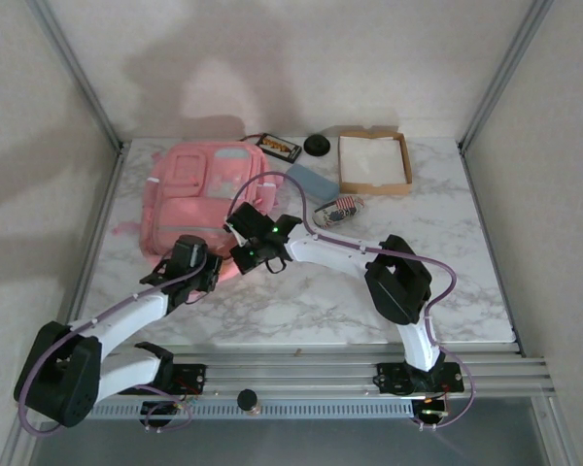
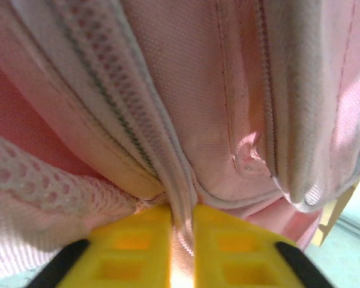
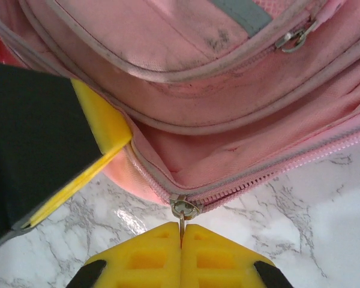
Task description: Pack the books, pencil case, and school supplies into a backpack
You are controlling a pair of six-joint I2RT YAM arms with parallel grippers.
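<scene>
Fabric of the pink backpack [image 1: 199, 189] covered the left rear part of the marble tabletop [image 1: 321, 301], the bag lying flat with its pockets facing up. At its near edge the left gripper [image 1: 206, 267] was pressed together on the backpack; in the left wrist view its yellow fingers [image 2: 135, 240] pinched a fold of pale zipper tape at the seam, with pink cloth and white mesh bunched above them. Just right of it, the right gripper [image 3: 181, 240] was closed tight on the metal zipper pull [image 3: 185, 209] at the bag's lower corner, the left gripper's black and yellow finger [image 3: 99, 129] touching the bag beside it. Behind the backpack's right corner lay a brown book [image 1: 279, 147] with gold print, then a black round object [image 1: 318, 146]. Nearer lay a flat blue-grey item [image 1: 311, 180], possibly a case, and a patterned pouch [image 1: 338, 209]. Farthest right sat a cardboard tray [image 1: 375, 188] lined in white.
</scene>
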